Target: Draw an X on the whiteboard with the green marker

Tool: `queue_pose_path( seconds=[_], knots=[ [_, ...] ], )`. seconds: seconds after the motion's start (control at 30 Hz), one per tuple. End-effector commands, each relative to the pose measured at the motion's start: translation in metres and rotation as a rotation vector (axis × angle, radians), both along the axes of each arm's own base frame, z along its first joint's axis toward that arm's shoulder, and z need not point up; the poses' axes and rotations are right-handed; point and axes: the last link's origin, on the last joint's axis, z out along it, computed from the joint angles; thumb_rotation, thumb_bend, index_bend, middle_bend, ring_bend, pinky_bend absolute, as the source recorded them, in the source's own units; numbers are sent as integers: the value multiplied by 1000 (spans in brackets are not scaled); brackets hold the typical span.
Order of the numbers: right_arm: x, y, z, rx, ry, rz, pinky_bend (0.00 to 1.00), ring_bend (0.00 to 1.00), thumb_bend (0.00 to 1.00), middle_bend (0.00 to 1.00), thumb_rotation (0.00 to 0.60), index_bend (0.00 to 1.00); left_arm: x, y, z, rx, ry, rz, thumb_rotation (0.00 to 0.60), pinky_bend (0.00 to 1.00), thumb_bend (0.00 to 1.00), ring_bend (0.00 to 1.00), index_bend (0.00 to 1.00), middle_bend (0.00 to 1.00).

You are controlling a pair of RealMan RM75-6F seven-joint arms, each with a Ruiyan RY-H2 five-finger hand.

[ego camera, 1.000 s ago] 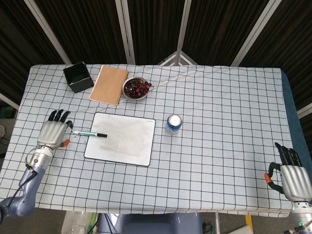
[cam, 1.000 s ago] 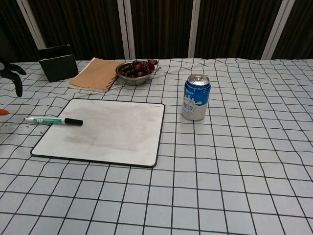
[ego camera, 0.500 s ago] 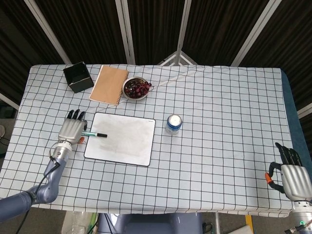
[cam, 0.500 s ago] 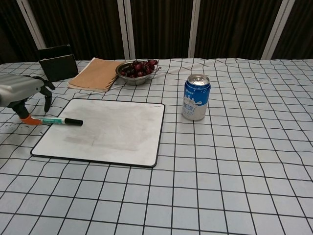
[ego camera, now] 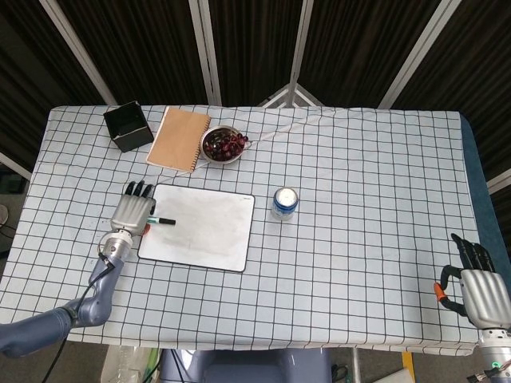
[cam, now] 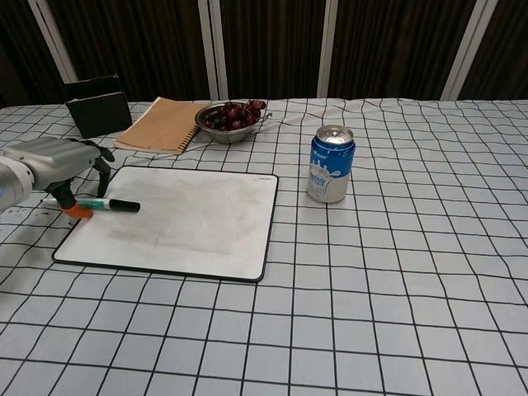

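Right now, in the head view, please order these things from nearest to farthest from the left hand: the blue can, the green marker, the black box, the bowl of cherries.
From the left hand:
1. Green marker, right beside the hand, on the whiteboard's left edge.
2. Black box, at the far left corner.
3. Bowl of cherries, far side, right of the notebook.
4. Blue can, right of the whiteboard.

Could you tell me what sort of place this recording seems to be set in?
Probably a robot teleoperation test station rather than a home: a table under a checked cloth, dark curtain panels behind, and staged props such as a whiteboard, drink can and bowl of cherries.
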Motion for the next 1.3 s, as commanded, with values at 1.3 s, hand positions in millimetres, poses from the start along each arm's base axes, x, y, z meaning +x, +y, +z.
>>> queue_pose_path(
  seconds=[1.3],
  knots=[
    [-2,-3,0,7,-28,-26,0,0,373,0,600,0,98,-15,-7,50,-1014,118,600,143,608,47,720,232]
  ],
)
